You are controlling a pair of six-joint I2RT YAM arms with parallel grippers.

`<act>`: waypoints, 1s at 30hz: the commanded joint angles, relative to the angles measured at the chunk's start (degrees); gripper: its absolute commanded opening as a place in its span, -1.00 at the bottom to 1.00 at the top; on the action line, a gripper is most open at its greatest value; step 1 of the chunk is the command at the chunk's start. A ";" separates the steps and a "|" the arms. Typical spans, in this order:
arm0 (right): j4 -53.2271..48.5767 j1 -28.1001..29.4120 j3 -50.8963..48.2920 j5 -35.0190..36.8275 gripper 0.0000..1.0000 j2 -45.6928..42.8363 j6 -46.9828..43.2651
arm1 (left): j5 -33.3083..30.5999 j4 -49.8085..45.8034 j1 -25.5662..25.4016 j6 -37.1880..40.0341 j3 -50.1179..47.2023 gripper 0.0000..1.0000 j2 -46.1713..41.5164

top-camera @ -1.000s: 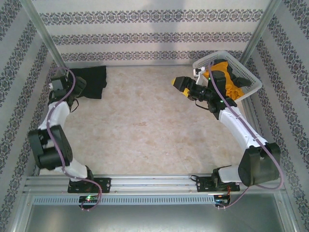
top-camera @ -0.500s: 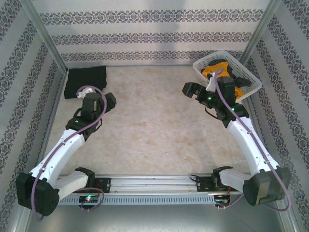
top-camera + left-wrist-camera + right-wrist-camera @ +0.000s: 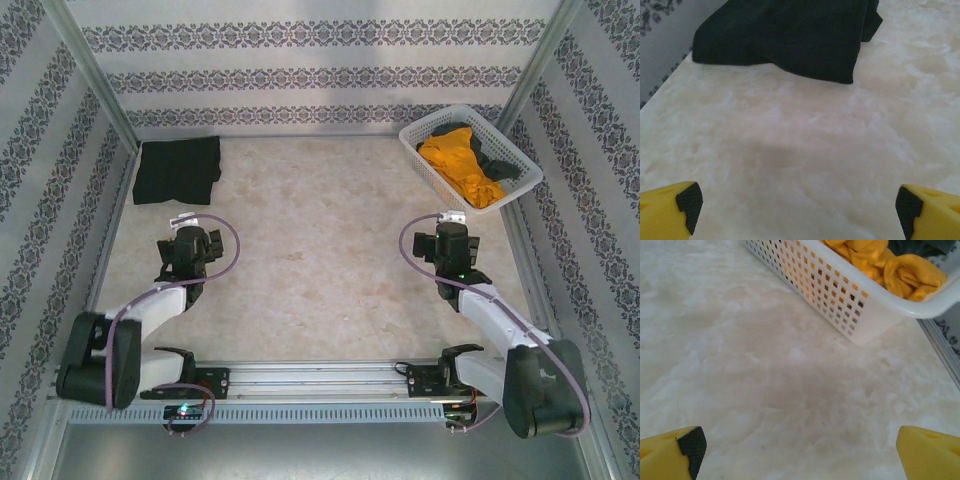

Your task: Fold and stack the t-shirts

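I'm seeing left gripper (image 3: 797, 207) and right gripper (image 3: 800, 445) hovering low over the table (image 3: 320, 240), jaws spread wide, holding nothing. Black t-shirt (image 3: 178, 170) is lying far-left. Orange-yellow t-shirt (image 3: 458, 160) and dark t-shirt (image 3: 497, 163) are sitting in the basket (image 3: 422, 153).

No readable text, labels, brands, numbers or signs appear on anything here.

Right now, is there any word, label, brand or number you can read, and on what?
No text can be read.
Black shirt: plain, no print showing.
Orange shirt and basket: no lettering showing.
Left arm's white tag and right arm's white tag: too small to read.
Wall bands: ornament, not letters.
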 commanded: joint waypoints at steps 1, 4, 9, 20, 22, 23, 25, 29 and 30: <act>17.48 -2.24 -1.57 -4.49 0.95 5.04 -1.79 | 3.98 23.56 1.79 5.94 -2.09 1.00 7.25; 24.58 -4.08 -1.56 -8.06 0.95 10.21 -2.26 | 7.26 29.96 4.50 4.28 -2.78 1.00 12.22; 34.22 -6.66 -0.52 -14.83 0.95 18.96 -2.80 | 15.15 36.23 5.78 4.81 -5.70 1.00 14.98; 41.19 -4.96 -2.46 -8.70 0.95 22.61 -2.91 | 16.39 34.66 7.10 3.90 -3.50 1.00 16.77; 41.76 -4.85 -2.76 -8.63 0.95 22.57 -3.00 | 16.83 34.26 7.10 3.81 -3.79 1.00 16.39; 41.62 -4.85 -2.68 -8.63 0.95 22.54 -2.97 | 16.35 36.43 7.10 3.80 -4.49 1.00 16.68; 41.55 -4.85 -2.67 -8.70 0.96 22.58 -3.02 | 13.95 38.92 7.15 2.74 -6.40 1.00 16.32; 41.70 -4.84 -2.67 -8.64 0.96 22.60 -3.06 | 14.34 48.86 7.86 1.69 -10.86 1.00 17.58; 41.62 -4.85 -2.67 -8.70 0.96 22.61 -3.07 | 14.72 50.55 8.06 1.65 -11.43 1.00 17.98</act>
